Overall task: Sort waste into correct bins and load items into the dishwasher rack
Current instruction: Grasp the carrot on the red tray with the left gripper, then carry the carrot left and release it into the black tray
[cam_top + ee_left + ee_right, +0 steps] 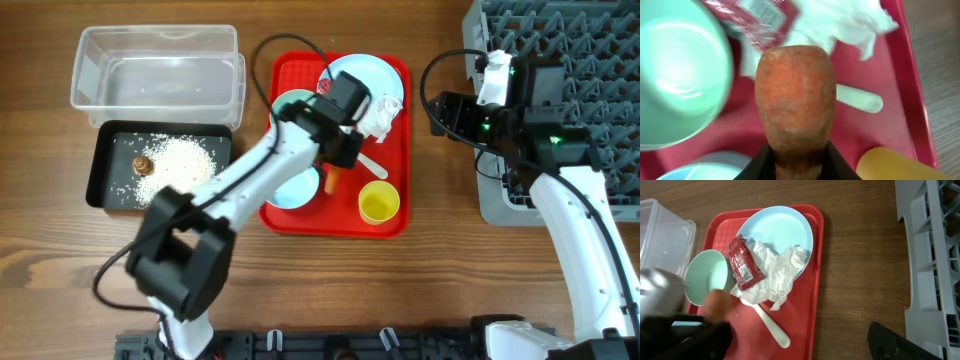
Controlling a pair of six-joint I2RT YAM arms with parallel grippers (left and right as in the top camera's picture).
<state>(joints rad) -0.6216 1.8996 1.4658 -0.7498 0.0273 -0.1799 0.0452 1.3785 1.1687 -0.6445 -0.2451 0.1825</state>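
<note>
My left gripper (336, 165) is shut on the orange carrot (796, 100), low over the red tray (392, 222); its dark fingers (758, 168) clamp the carrot's thick end. Around it are the mint-green bowl (680, 75), light blue bowl (292, 192), yellow cup (379, 202) and white spoon (860, 100). The red wrapper (744, 265) and crumpled napkin (775, 275) lie on the pale blue plate (775, 225). The black bin (100, 165) holds rice (180, 160) and a brown scrap (143, 163). The clear bin (157, 65) looks empty. My right gripper (445, 112) stands open by the grey rack (560, 40).
The rack (935, 255) fills the right edge of the table, with the right arm's body partly over its near corner. Bare wood lies between tray and rack and along the front of the table. The left arm stretches diagonally from the front edge over the tray's left side.
</note>
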